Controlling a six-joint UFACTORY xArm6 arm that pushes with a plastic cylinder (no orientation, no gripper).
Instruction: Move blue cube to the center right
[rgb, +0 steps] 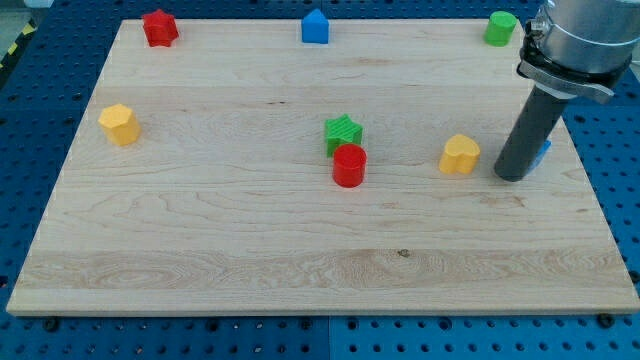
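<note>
The blue cube (543, 153) is almost wholly hidden behind my rod at the board's right side, mid height; only a blue sliver shows at the rod's right edge. My tip (512, 176) rests on the board, touching or just in front of the cube. A yellow heart-shaped block (460, 155) lies just to the left of the tip.
A green star (343, 131) and a red cylinder (350, 165) touch near the board's middle. A yellow hexagon (119, 124) lies at the left. Along the top are a red block (159, 27), a blue house-shaped block (315, 26) and a green cylinder (501, 28).
</note>
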